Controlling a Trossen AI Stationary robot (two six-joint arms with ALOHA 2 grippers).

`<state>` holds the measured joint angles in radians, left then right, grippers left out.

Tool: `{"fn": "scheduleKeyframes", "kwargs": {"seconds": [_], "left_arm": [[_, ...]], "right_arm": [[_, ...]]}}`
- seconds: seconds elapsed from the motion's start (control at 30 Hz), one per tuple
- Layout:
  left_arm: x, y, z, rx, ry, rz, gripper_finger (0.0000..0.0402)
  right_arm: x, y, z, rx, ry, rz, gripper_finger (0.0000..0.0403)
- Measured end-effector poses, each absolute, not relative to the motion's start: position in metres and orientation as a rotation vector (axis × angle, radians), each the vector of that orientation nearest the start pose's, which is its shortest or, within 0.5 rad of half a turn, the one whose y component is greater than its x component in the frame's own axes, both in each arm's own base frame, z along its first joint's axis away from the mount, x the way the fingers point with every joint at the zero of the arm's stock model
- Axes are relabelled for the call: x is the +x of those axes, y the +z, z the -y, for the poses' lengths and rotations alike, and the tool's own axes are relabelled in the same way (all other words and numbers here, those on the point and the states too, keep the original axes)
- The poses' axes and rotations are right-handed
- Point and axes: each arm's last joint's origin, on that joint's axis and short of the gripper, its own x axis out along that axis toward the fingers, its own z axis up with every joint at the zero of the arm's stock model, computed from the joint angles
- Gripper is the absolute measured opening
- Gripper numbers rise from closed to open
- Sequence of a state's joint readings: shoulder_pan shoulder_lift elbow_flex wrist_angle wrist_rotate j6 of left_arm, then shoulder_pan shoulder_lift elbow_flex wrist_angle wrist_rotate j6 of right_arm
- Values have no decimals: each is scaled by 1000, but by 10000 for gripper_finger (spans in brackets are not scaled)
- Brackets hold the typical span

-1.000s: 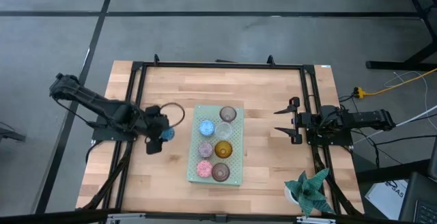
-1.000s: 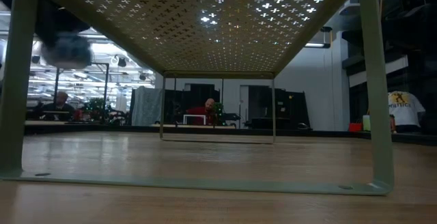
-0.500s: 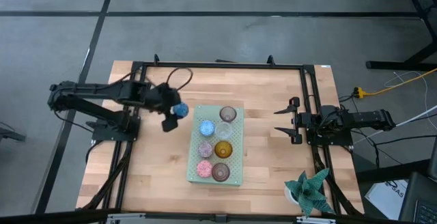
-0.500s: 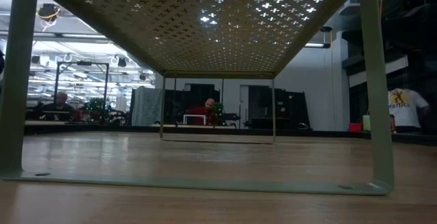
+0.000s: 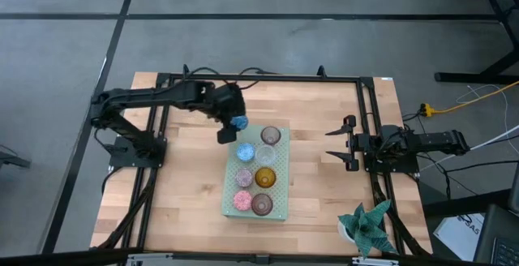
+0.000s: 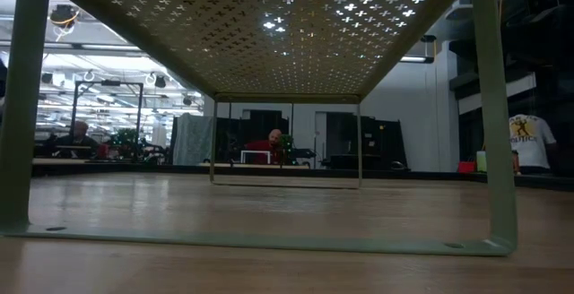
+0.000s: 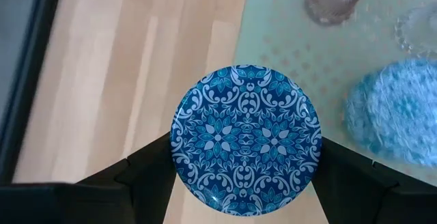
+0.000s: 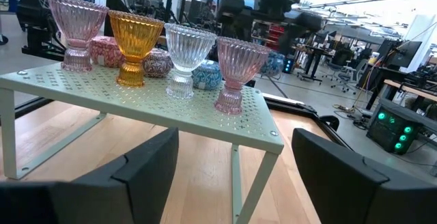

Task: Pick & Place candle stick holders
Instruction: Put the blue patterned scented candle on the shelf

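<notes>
While the left gripper [image 5: 235, 126] hovers at the far left corner of the green board [image 5: 280, 209], we record it clenched on a dark blue patterned holder [image 7: 246, 137], the fingers [image 7: 147, 166] pressing it from either side. We judge it is carried high so that it clears the cups already standing, and that the free spot directly beneath it, at the board's corner, is where it is meant to go.

Item: seven holders on the board, all beyond or beside the tool's tips. Nearest are a pale blue holder [image 5: 246, 152] and a brownish-pink holder; past it a mauve holder [image 5: 270, 136] and a clear holder [image 5: 266, 155]; farther off an amber holder [image 5: 265, 177], a pink holder and a brownish holder [image 5: 262, 204]. We judge the two tidy rows leave one gap for the eighth.

Item: right gripper [image 5: 339, 143], idle and well away from the left one, across the board; its fingers [image 8: 140, 176] stand apart with nothing between them.

Surface: light wooden table [image 5: 324, 104] inside a black frame; the board is a perforated shelf raised on legs [image 6: 491, 115]. A green plant [image 5: 369, 224] in a white pot sits at the table's near right corner. Room: grey floor, workshop lights, desks and a seated person [image 6: 79, 134] far behind.
</notes>
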<state>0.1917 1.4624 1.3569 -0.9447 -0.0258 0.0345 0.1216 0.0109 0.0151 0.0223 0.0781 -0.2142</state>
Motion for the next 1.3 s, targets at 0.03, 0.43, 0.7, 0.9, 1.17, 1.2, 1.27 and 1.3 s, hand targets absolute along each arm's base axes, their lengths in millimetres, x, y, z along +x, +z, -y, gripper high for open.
{"fn": "scheduleKeyframes", "kwargs": {"seconds": [0.03,0.43,0.7,0.9,1.17,1.2,1.27,1.3], "left_arm": [[289,316,-58,-41,171,-1052,283],[314,301,-57,15,-4,-1099,285],[323,289,-50,31,-33,-1135,287],[326,287,-44,47,-43,-1142,288],[325,287,-43,24,-34,-1146,316],[325,287,-43,23,-33,-1148,321],[324,290,-43,17,-31,-1154,328],[324,293,-43,16,-31,-1150,331]], "right_arm": [[97,170,-10,-212,41,31,288],[97,170,-10,-212,41,31,288],[97,170,-10,-212,41,31,288],[97,170,-10,-212,41,31,288],[97,170,-10,-212,41,31,288],[97,170,-10,-212,40,31,288],[97,170,-10,-212,41,31,288],[97,170,-10,-212,41,31,288]]}}
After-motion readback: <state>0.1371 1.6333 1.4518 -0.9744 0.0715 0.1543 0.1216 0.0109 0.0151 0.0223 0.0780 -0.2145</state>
